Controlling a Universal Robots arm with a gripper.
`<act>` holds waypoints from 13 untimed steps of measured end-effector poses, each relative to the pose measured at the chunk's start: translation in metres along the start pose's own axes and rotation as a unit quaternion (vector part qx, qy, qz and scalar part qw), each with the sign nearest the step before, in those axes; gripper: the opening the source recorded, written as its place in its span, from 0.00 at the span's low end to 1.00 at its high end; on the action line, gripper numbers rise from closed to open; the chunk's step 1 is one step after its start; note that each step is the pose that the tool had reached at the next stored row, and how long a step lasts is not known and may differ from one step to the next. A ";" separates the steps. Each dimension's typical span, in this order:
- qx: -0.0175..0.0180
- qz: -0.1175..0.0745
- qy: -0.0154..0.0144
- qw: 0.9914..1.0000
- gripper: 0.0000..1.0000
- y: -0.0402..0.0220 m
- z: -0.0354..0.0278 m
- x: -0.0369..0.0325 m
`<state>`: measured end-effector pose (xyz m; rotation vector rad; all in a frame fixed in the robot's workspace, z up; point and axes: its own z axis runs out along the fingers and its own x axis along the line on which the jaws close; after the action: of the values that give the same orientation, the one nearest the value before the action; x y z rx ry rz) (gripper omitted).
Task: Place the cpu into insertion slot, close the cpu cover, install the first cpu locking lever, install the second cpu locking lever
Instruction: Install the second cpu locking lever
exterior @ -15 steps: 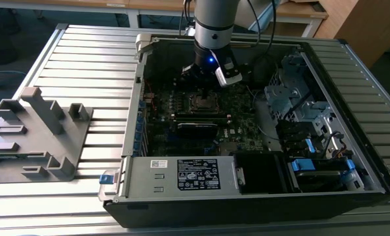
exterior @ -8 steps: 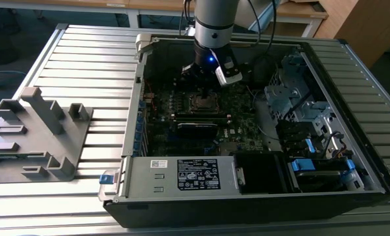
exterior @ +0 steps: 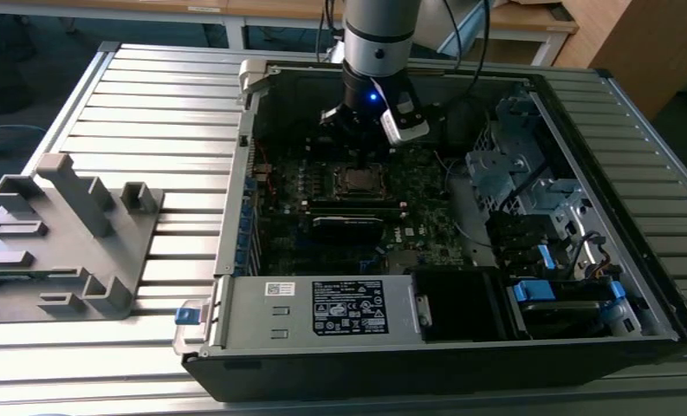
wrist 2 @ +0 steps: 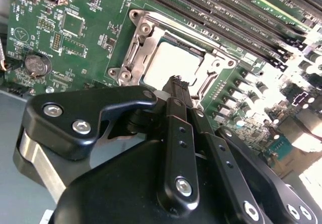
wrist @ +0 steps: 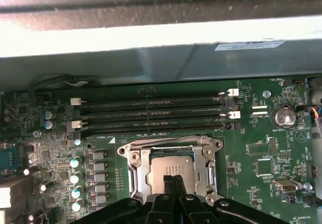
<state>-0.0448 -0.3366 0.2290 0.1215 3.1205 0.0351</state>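
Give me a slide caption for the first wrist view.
Gripper with fingers together over the cpu, which sits in the insertion slot with the cpu cover closed around it, beside the memory slots.

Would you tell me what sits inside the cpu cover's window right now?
The cpu shows through the cpu cover; the closed gripper hides part of it, and the socket beneath is covered.

Gripper over CPU socket, second wrist view

Black gripper (wrist 2: 177,82), fingers pressed together, tips just above the cpu (wrist 2: 168,63). Pale chip seated in the insertion slot (wrist 2: 132,58); silvery cpu cover (wrist 2: 214,69) lies down around it, framing the chip. Green circuit board (wrist 2: 70,32) surrounds; long dark memory slots (wrist 2: 221,12) beyond; coin battery (wrist 2: 36,64) near one edge.
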 end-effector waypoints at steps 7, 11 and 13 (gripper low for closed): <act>0.000 0.000 0.000 1.000 0.11 0.0000 -0.0023 0.0000; 0.000 0.000 0.000 1.000 0.11 0.0001 -0.0033 -0.0001; 0.000 0.000 0.000 1.000 0.11 0.0000 -0.0044 0.0000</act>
<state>-0.0449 -0.3367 0.2333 0.1216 3.1209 0.0342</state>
